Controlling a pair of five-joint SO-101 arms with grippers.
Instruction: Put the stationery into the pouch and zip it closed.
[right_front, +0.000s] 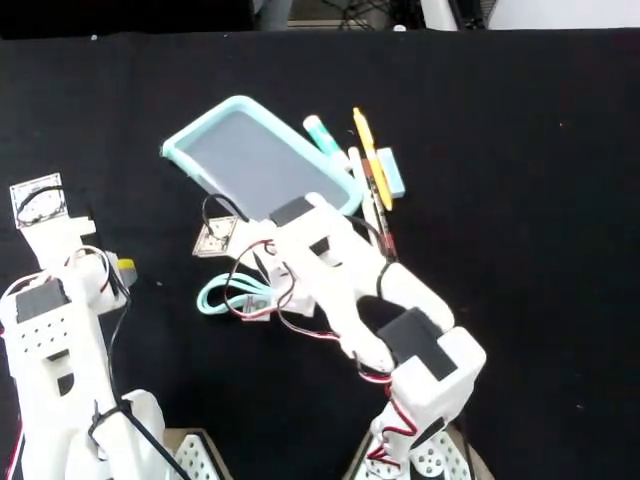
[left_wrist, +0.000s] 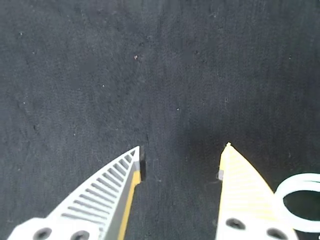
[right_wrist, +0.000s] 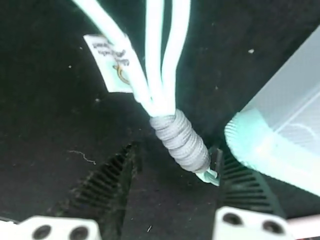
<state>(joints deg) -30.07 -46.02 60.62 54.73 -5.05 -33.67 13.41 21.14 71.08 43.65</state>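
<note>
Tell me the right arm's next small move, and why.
Probably close the right gripper on the gray-wrapped cord. The cord lies between the open jaws, beside a corner of the pouch. The pens lie on the table outside the pouch, so gripping the cord would likely help hold or open it.

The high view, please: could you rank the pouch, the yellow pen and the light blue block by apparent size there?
1. pouch: by far the largest.
2. yellow pen: long but thin.
3. light blue block: the smallest.
All three lie close together, so nearness to the camera hardly skews this.
</note>
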